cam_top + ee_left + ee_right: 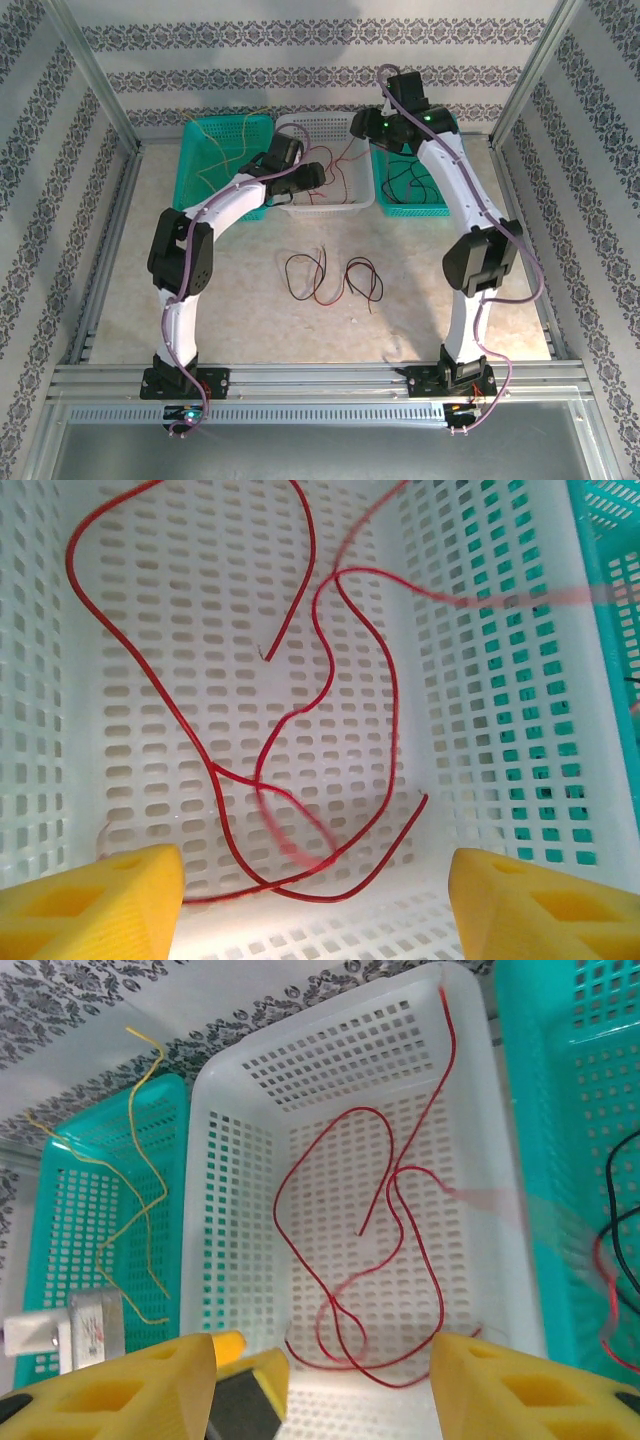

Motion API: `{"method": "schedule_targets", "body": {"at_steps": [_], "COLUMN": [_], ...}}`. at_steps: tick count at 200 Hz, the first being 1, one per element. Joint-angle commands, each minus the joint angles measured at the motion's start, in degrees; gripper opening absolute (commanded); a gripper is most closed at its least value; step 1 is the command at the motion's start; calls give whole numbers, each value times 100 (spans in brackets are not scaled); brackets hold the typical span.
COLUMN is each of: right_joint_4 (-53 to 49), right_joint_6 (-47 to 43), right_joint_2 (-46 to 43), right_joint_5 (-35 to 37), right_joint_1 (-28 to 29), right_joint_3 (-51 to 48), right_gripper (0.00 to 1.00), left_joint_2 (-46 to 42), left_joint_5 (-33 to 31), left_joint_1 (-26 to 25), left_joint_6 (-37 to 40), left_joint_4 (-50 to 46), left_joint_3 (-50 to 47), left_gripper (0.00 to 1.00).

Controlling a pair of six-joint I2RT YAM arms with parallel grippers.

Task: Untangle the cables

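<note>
Left end effector (315, 885) over white perforated plastic basket (200, 630), jaws wide, nothing held. Far-left teal basket (70, 1220): thin yellow wire (150, 1180). White basket: loopy red wire (330, 675) loose on its floor. Right end effector (320, 1380) above the same basket, open and empty. Far-right teal basket (570, 1110): black wire (610, 1210). Drop-off looks done. Next move probably calls for both arms to close their jaws while still over the baskets.
</note>
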Motion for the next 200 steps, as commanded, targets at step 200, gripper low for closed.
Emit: {"method": "schedule_targets", "body": {"at_steps": [200], "right_joint_4": [-103], "right_joint_6": [-1507], "right_joint_2": [1789], "right_joint_5": [501], "right_joint_1": [-797], "right_joint_3": [698], "right_gripper": [45], "left_joint_2": [-4907], "left_joint_5": [1700], "left_joint_1": [-77], "left_joint_6": [1], "left_joint_4": [620], "left_joint_3": [-5225], "left_gripper": [59]}}
